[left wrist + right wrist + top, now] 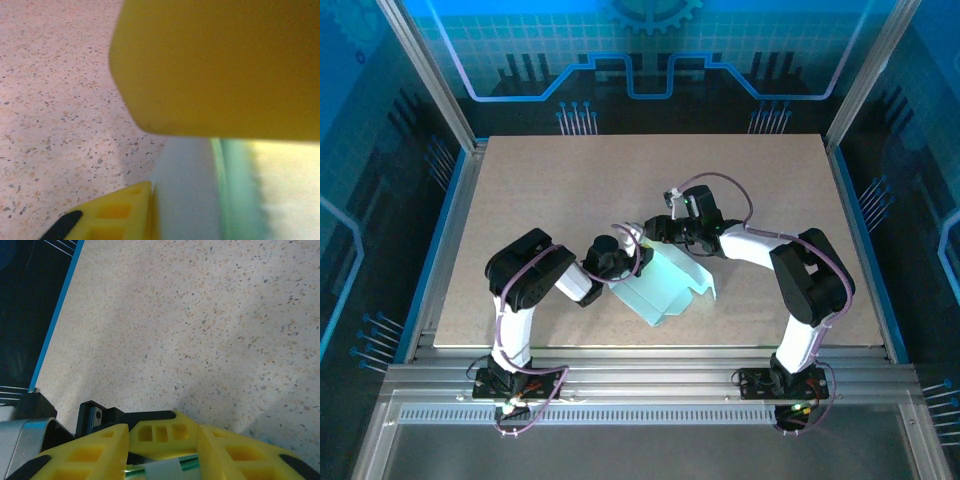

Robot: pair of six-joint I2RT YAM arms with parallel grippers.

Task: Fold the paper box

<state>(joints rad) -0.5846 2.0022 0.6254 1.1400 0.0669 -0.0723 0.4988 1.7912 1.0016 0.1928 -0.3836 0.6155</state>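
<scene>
The paper box [665, 285] is a pale blue, partly folded blank lying on the table between the two arms. My left gripper [623, 262] is at its upper left corner. In the left wrist view, the pale card [187, 190] presses against the inner face of one yellow finger [120, 212]; the other finger is hidden behind the card. My right gripper [650, 232] reaches in from the right and meets the left one. In the right wrist view, its jaws [162, 445] stand apart, with a strip of card [165, 471] and the left gripper's finger [160, 432] between them.
The speckled tabletop [570, 190] stretches behind and to both sides of the box. Metal frame rails [450, 240] border it left and right. A large yellow finger [215, 65] of the right gripper hangs close in front of the left wrist camera.
</scene>
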